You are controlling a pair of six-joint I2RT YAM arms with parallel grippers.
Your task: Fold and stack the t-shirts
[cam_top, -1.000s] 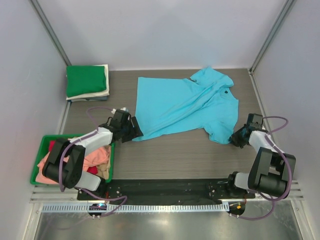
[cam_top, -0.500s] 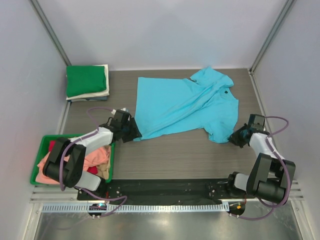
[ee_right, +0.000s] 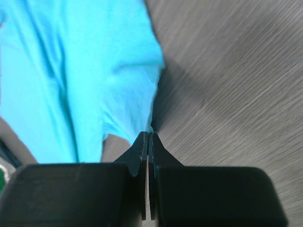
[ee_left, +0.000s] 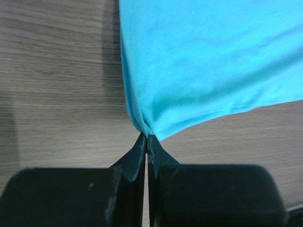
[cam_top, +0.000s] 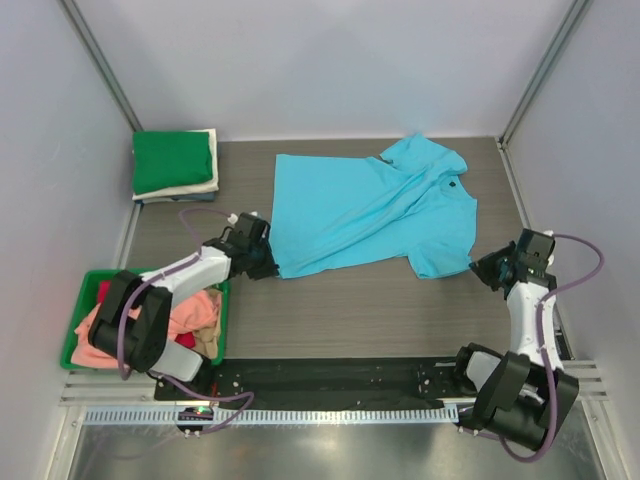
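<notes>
A sky-blue t-shirt lies spread across the middle of the table, with creases near the collar. My left gripper is shut on its near left corner; in the left wrist view the fingertips pinch a bunched tip of the blue cloth. My right gripper is shut on the near right corner, and the right wrist view shows the cloth drawn to a point between the closed gripper tips. A folded green t-shirt sits on a cream one at the back left.
A green plastic bin stands at the near left, holding crumpled pink, red and tan shirts. Grey walls close in the table on three sides. The black rail with both arm bases runs along the near edge.
The left gripper has closed on the shirt's near left corner. The right arm has risen, lifting the near right corner with it.
</notes>
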